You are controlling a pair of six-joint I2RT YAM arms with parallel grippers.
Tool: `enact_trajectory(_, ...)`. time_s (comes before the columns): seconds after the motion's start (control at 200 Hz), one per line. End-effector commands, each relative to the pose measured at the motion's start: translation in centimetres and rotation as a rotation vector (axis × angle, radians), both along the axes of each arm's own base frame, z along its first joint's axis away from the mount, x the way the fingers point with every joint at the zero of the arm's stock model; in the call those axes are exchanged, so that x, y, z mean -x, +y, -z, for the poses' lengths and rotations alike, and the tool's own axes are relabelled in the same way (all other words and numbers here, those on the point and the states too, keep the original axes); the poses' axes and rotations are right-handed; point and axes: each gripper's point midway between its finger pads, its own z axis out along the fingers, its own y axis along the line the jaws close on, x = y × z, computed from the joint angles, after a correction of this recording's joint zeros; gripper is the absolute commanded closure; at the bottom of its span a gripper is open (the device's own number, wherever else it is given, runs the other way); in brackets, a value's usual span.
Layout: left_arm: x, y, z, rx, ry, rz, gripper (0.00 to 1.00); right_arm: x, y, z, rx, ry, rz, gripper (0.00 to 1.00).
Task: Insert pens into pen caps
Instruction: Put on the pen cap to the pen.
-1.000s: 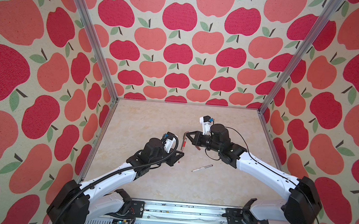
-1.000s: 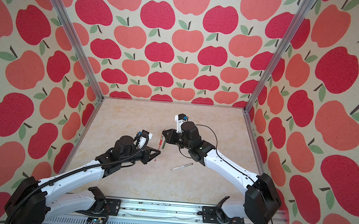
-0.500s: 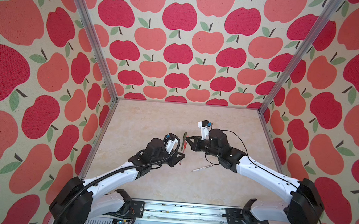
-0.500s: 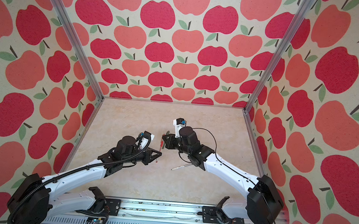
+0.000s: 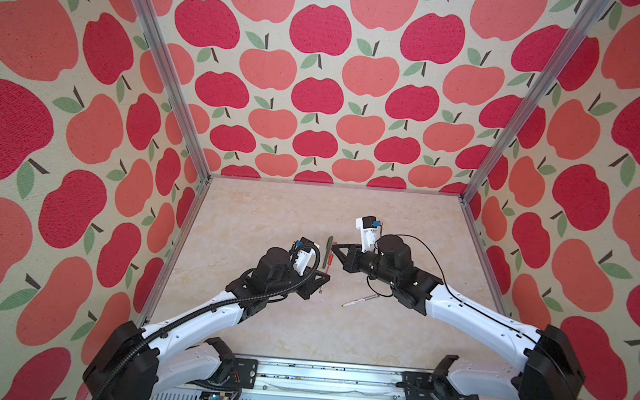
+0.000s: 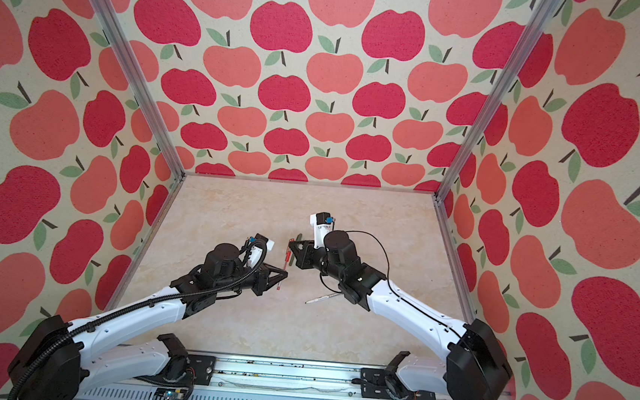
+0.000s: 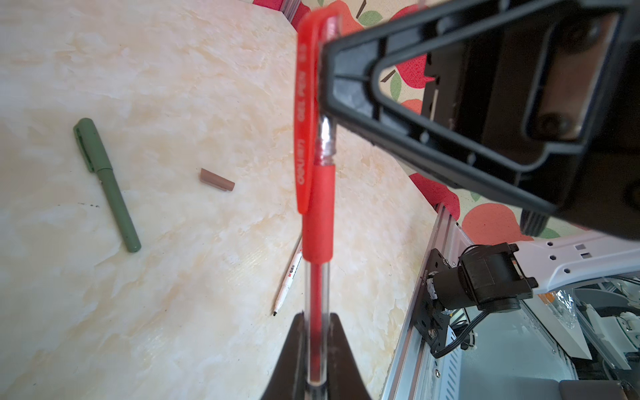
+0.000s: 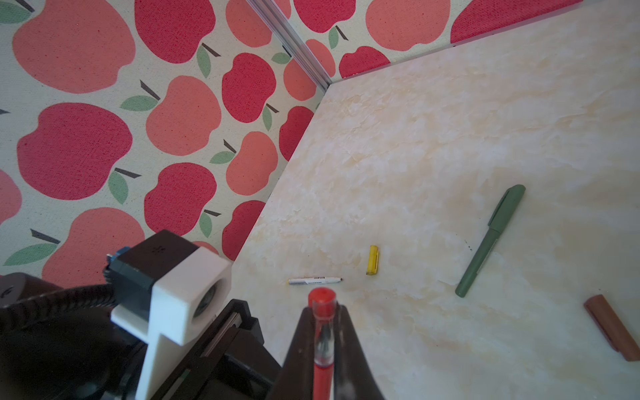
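Note:
The red pen [image 7: 317,214] is held aslant with its clear barrel clamped in my shut left gripper [image 7: 317,318]. The red pen cap [image 7: 306,114] sits over the pen's tip, and my right gripper [image 8: 323,311] is shut on that cap [image 8: 322,299]. In both top views the left gripper [image 5: 326,277] [image 6: 284,274] and the right gripper [image 5: 335,247] [image 6: 291,244] meet over mid-table. A dark green pen [image 7: 107,187] [image 8: 490,242] lies with its cap on. A brown cap [image 7: 217,180], a yellow cap [image 8: 373,259] and two white pens [image 8: 315,280] [image 5: 361,300] lie loose.
The marble-patterned table [image 5: 270,212] is boxed in by apple-print walls [image 5: 319,91] at the back and both sides. A metal rail [image 5: 336,374] carrying the arm bases runs along the front edge.
The right gripper with the red cap has come closer to the left gripper, and the cap now sits over the red pen's tip. The left arm has barely moved.

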Motion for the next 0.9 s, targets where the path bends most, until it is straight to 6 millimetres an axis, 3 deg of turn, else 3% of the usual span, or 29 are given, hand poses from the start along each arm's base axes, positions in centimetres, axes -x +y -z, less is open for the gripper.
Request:
enact_trajectory(0.0,-1.2,0.4,-2.0,0.024,-0.112,-0.034,1.0,1.9,0.2,1.0,0.034,0.014,-0.079,0.92)
enact_trajectory(0.185,-0.8,0.0,-1.7,0.047,-0.143,-0.001,1.0,2.2,0.3,-1.0,0.013,-0.035,-0.101,0.85)
enact_trajectory(0.475,-0.7,0.3,-0.6,0.035,-0.202,0.005,1.0,2.5,-0.9,-5.1,-0.011,-0.158,-0.094,0.51)
enact_trajectory(0.675,-0.1,0.5,-0.6,0.072,-0.359,0.033,1.0,2.4,-2.9,-8.2,-0.024,-0.189,-0.062,0.45)
enact_trajectory(0.895,0.7,-0.2,-1.0,0.059,-0.469,0.122,1.0,1.4,-4.1,-7.7,0.094,-0.011,-0.071,0.44)
